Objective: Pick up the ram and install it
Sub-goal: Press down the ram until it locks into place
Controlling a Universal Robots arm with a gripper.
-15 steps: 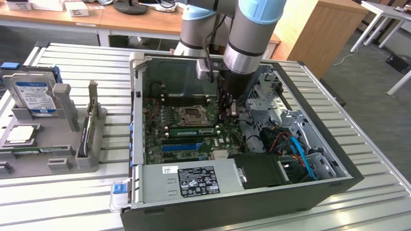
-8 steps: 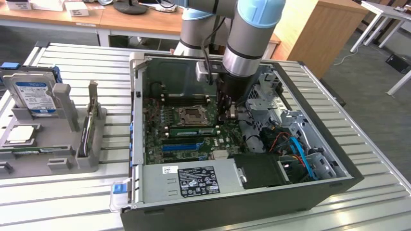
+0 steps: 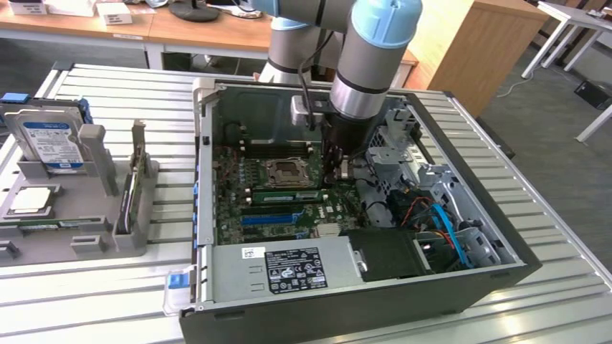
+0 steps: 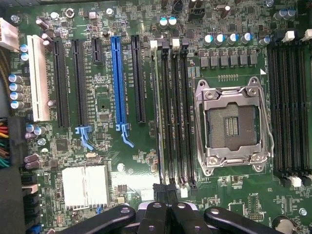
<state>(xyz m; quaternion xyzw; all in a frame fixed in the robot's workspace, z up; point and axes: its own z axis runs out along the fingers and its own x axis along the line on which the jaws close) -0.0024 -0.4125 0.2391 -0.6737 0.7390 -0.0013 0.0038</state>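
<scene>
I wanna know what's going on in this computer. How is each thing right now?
ram: standing in a memory slot, not held
gripper: shut, empty, above the slots
computer case: side open
processor socket: empty
hard drive: upright in grey holder

Closed hand (image 4: 168, 214) over motherboard (image 4: 146, 161), possibly above ram (image 4: 157, 112).

The arm (image 3: 368, 64) is a silver-grey tube with pale blue joint caps and a black band near the wrist. A black cable runs alongside it. The tool (image 4: 165, 214) is black, with round screws on its linkage bars.
</scene>
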